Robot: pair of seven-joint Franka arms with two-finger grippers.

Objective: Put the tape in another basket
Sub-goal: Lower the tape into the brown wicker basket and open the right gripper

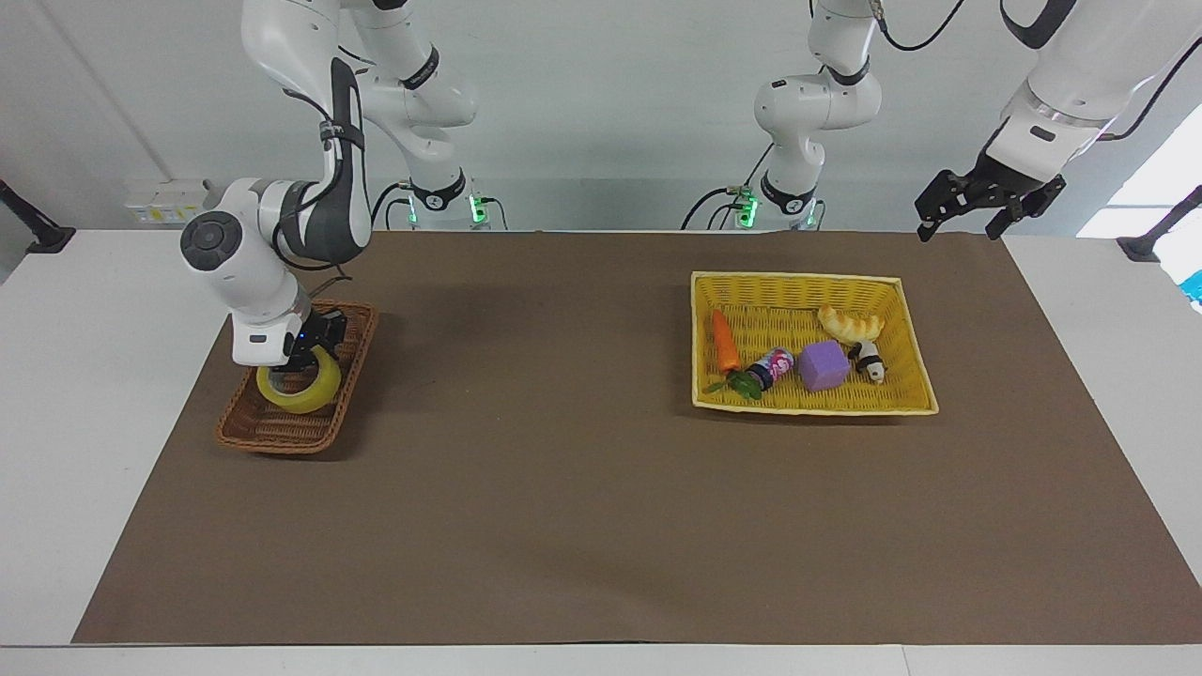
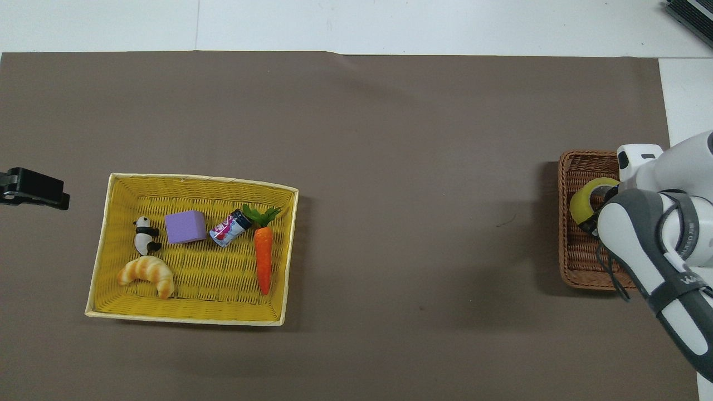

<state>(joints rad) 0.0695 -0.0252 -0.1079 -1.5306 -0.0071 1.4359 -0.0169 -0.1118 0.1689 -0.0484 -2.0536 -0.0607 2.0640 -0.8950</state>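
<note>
The yellow tape [image 1: 302, 392] lies low in the small dark-brown wicker basket [image 1: 263, 427] at the right arm's end of the table. My right gripper [image 1: 310, 355] reaches down into that basket and is shut on the roll's rim on the side nearer to the robots. In the overhead view the right arm covers most of the tape [image 2: 582, 200] and part of the basket [image 2: 579, 267]. My left gripper [image 1: 967, 211] hangs open and empty in the air over the table's edge at the left arm's end and waits; it also shows in the overhead view [image 2: 33, 189].
A larger bright-yellow woven basket [image 1: 812, 404] stands toward the left arm's end. It holds a carrot [image 1: 722, 340], a small can [image 1: 772, 366], a purple cube [image 1: 824, 365], a croissant [image 1: 850, 324] and a panda figure [image 1: 871, 361]. A brown mat [image 1: 563, 488] covers the table.
</note>
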